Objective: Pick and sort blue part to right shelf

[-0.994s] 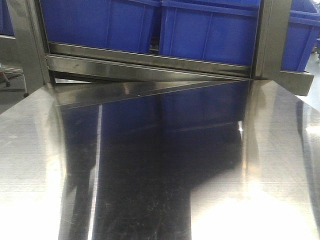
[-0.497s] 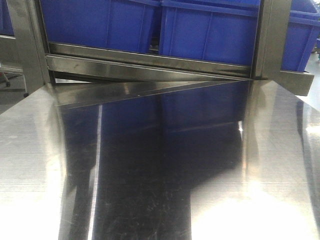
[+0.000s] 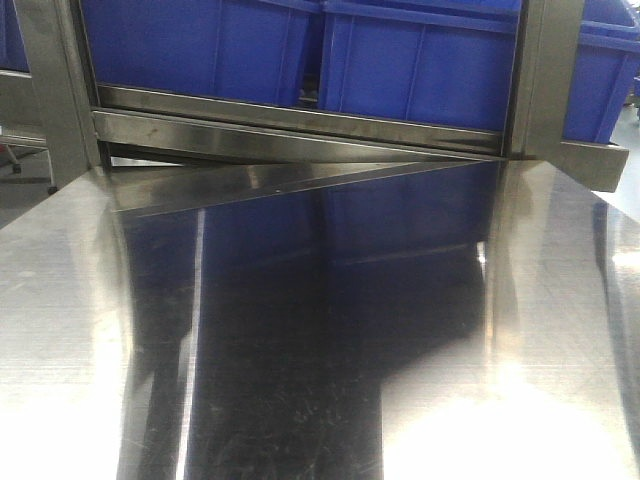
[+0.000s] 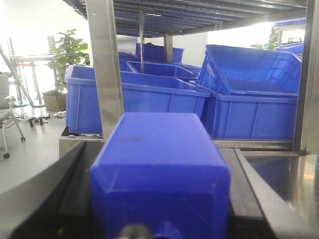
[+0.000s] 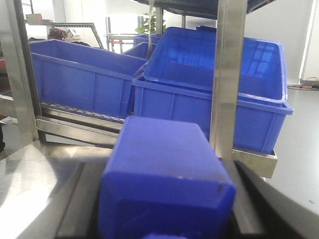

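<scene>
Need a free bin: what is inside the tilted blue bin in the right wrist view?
The tilted blue bin shows only bare blue inner surfaces with light reflections. The steel post covers a strip of it, and its near rim hides the lowest part.

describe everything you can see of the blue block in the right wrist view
The blue block is a smooth, glossy plastic box shape with bevelled edges. It is plain blue, with small dark specks on top. It lies slightly tilted, pointing toward the right shelf, and is held on both sides between the dark fingers of the right gripper. Its underside is hidden.
</scene>
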Robot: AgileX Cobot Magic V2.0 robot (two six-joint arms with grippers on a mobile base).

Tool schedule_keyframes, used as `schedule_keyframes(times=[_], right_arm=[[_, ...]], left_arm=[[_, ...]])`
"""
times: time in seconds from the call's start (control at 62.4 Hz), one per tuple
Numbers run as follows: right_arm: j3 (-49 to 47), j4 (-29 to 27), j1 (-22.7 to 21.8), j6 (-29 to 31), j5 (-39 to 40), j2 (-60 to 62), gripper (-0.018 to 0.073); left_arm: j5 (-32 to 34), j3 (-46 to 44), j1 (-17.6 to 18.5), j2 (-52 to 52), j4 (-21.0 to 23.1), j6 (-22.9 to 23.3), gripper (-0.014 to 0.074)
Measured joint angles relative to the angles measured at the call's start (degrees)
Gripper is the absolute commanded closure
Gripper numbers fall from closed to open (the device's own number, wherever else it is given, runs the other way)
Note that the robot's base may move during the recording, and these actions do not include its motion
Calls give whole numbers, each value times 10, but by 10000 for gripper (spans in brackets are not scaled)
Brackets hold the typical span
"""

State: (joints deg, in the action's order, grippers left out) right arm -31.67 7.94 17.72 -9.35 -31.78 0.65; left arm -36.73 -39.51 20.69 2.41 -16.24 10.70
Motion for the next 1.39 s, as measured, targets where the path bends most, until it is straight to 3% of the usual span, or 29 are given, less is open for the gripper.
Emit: schedule_keyframes(times=[1.395], right_arm=[[0,1,0,0,0,0,360]], left_arm=[[0,1,0,-1,0,0,326]])
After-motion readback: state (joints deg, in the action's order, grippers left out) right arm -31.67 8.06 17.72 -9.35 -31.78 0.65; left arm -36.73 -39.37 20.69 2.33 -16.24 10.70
